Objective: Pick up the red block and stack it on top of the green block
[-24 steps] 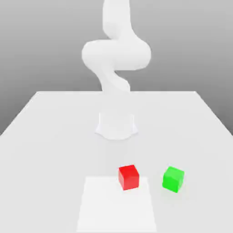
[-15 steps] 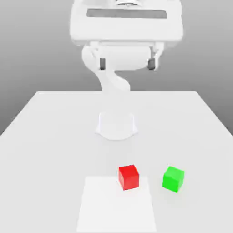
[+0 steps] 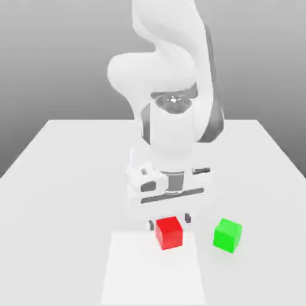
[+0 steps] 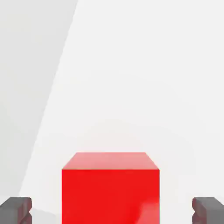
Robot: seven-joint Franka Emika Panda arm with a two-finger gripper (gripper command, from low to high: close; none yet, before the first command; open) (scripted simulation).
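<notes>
At the edge of the white patch on the table (image 3: 54, 257), the red block (image 3: 169, 233) lies between the spread jaws of the gripper (image 3: 170, 222), a gap on either side, its side faces seeming squared to them for a straight closing

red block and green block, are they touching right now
Apart: the exterior view shows bare table between the red block and the green block, the green one standing toward that view's right.
</notes>
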